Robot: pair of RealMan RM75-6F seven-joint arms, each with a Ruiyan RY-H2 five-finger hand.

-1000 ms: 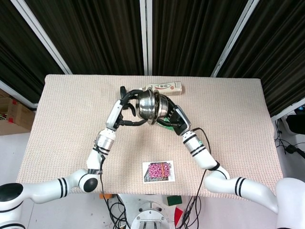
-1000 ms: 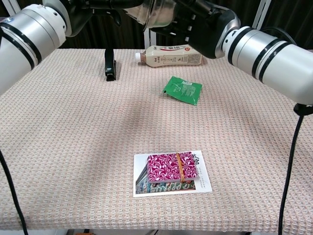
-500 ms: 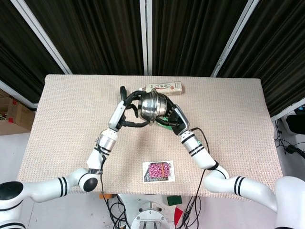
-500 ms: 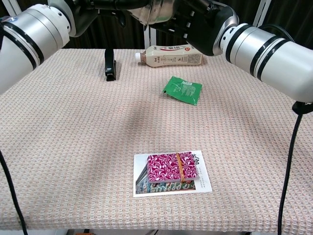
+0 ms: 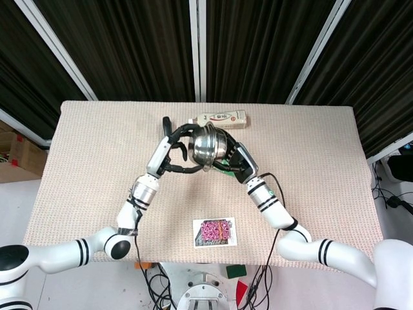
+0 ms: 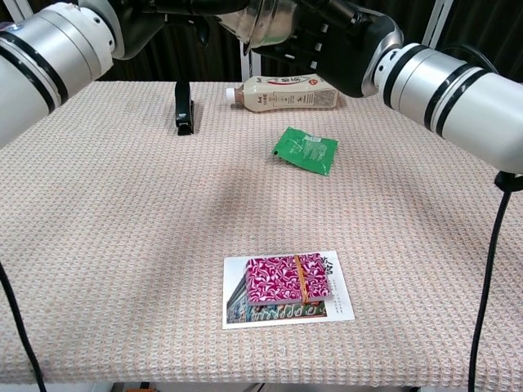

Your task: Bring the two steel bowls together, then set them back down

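Head view | bottle (image 5: 219,119) label: red mark, text unreadable

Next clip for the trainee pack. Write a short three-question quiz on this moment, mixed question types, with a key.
1. True or false: the steel bowls are resting on the table.
2. Multiple choice: which item lies nearest the table's front edge? A. the lying bottle B. the green packet C. the pink patterned notebook
3. Fill in: in the chest view, the black clip stands to the ____ of the bottle.

Key:
1. False. The left hand and the right hand hold them together above the cloth.
2. C. It sits on a printed card near the front.
3. Left.
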